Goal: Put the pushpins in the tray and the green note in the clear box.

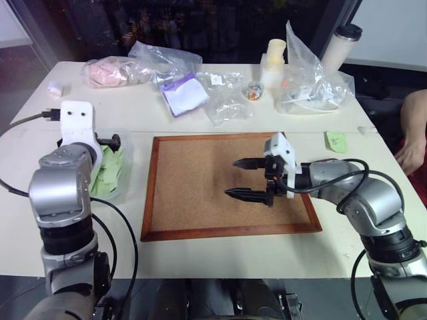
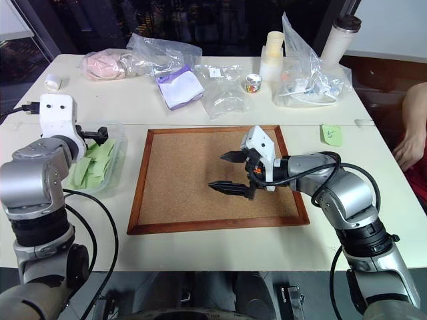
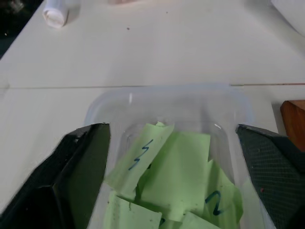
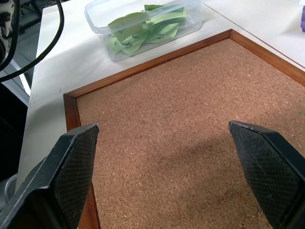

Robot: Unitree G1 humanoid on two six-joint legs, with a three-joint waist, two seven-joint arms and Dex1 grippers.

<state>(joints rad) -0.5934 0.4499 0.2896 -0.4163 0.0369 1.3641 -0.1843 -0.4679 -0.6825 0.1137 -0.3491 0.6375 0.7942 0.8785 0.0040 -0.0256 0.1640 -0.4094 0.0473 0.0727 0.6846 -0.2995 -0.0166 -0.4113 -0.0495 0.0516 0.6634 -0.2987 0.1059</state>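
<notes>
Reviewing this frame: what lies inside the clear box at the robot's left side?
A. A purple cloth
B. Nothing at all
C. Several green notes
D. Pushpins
C: the clear box holds a loose pile of green notes, some with dark pen strokes, seen between the open fingers of the left gripper.

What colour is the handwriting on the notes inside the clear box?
Dark blue on the notes in the clear box, best in the left wrist view.
</notes>
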